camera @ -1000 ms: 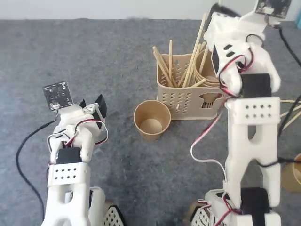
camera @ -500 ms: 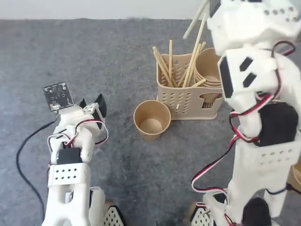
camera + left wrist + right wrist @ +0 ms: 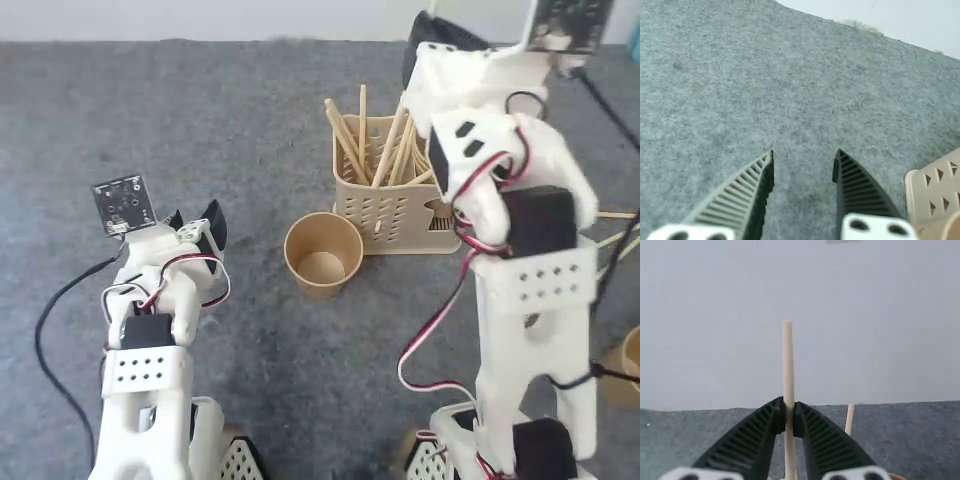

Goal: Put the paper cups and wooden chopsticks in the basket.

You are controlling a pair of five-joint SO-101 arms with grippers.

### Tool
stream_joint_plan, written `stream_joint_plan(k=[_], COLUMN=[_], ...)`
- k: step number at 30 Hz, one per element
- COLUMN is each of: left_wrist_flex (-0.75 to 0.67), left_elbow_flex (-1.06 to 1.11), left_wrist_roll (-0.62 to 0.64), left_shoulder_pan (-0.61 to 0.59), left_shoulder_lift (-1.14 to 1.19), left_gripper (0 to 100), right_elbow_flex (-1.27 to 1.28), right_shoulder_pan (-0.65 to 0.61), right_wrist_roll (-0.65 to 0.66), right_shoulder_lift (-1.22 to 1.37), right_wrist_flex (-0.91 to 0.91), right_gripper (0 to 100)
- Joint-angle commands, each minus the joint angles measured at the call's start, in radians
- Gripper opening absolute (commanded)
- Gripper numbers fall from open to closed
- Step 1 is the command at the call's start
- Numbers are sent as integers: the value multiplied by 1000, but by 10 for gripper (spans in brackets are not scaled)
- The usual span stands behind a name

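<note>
A beige slotted basket (image 3: 385,205) holds several wooden chopsticks (image 3: 352,140) that lean at different angles. One paper cup (image 3: 322,255) stands upright on the carpet just in front of the basket's left corner. My right arm (image 3: 485,130) rises over the basket's right half. My right gripper (image 3: 789,412) is shut on one upright chopstick (image 3: 788,360), and a second chopstick tip (image 3: 849,417) shows beside it. Well left of the cup, my left gripper (image 3: 195,225) is open and low over bare carpet. The left gripper (image 3: 802,160) has the basket's corner (image 3: 935,182) off to one side.
Grey carpet (image 3: 200,120) covers the table. Loose chopsticks (image 3: 620,235) lie at the right edge beside the right arm. Another paper cup (image 3: 625,365) shows partly at the far right. A pale wall (image 3: 800,290) backs the carpet.
The right arm has swung left and back over the basket with the chopstick, now covering its right half. The left arm and the cup on the carpet have not moved.
</note>
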Motion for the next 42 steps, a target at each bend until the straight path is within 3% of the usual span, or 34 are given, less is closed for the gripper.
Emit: stream_joint_plan(k=[1,12,19,33,35,40,42], left_wrist_flex=[-26,-26,-26,-26,-28,-46,-44], left_elbow_flex=[-5,-5,-5,-5,-5,7,12], left_wrist_roll=[5,2,-28,-31,-31,-31,-31], left_shoulder_pan=[-3,-3,-3,-2,-2,18,29], left_shoulder_lift=[-28,-28,-28,-28,-28,-29,-34], left_gripper=[185,185,185,185,185,185,185], right_elbow_flex=[74,235,172,482,511,557,557], right_shoulder_pan=[2,4,4,15,4,-27,-28], right_wrist_roll=[-15,-6,-6,43,43,41,37], right_shoulder_lift=[-33,-35,-24,-36,-68,-222,-294], right_wrist_flex=[-140,-478,-487,-751,-746,-599,-509], right_gripper=[9,9,9,13,46,250,270])
